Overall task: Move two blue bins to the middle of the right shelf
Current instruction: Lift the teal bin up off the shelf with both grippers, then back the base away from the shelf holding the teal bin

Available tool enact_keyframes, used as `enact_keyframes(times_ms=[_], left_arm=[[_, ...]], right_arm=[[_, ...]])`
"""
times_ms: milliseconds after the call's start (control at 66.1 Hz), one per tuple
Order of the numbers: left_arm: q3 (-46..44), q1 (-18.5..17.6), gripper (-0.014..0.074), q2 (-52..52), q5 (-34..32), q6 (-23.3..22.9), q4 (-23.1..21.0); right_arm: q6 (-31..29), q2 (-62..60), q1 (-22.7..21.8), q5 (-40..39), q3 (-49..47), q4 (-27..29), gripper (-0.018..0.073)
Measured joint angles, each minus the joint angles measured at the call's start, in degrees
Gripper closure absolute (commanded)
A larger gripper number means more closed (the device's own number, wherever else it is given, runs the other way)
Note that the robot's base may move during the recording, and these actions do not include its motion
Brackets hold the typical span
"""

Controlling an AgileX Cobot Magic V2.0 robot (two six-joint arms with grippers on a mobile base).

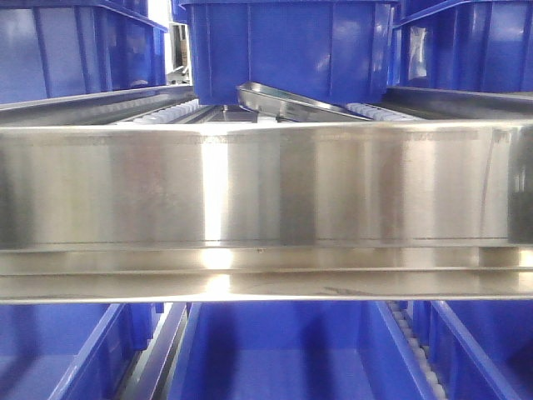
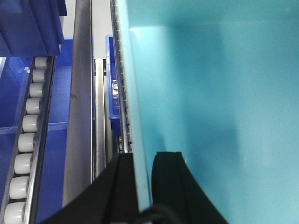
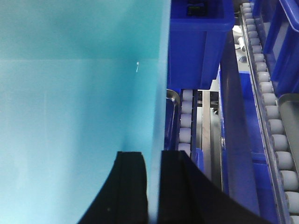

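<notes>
While roller tracks (image 2: 28, 126) run outboard of them, left fingers (image 2: 164, 173) and right fingers (image 3: 132, 178) each clamp an aqua bin (image 2: 210, 93) wall between them.

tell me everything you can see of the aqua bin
The aqua bin is pale, smooth plastic by the look, with a thin rim and nothing visible inside. The left gripper has its black jaws either side of one wall, the right gripper likewise on the other side's wall. Beside it lie roller tracks and royal-blue bins; the front view does not show it.
</notes>
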Motion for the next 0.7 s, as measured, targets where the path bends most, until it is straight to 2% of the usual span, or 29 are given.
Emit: enact_keyframes(times_ms=[695], left_arm=[[0.0, 0.0, 0.0707, 0.0, -0.1, 0.0, 0.7]], right_arm=[[0.0, 0.9, 0.0, -2.1, 0.0, -0.1, 0.0725]])
